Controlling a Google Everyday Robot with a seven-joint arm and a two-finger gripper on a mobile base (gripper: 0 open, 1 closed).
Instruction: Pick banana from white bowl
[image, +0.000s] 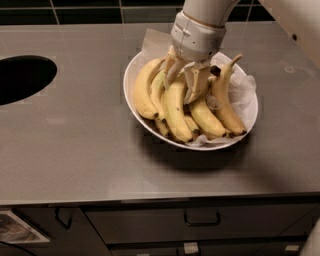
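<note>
Yellow banana (177, 110) under the tool (185, 80), twelve o'clock in the white bowl (128, 92), wanted a slow straight lift; its grip I couldn't tell.

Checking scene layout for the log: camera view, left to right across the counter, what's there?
Dark round opening → white bowl rim → bananas → crumpled white paper. The gripper is down among the bananas at the bowl's back.

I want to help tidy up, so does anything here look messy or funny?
Nothing is spilled or broken. The only untidy bit is the crumpled white paper, which sticks out past the rim of the white bowl at the back. The gripper is down among the bananas.
</note>
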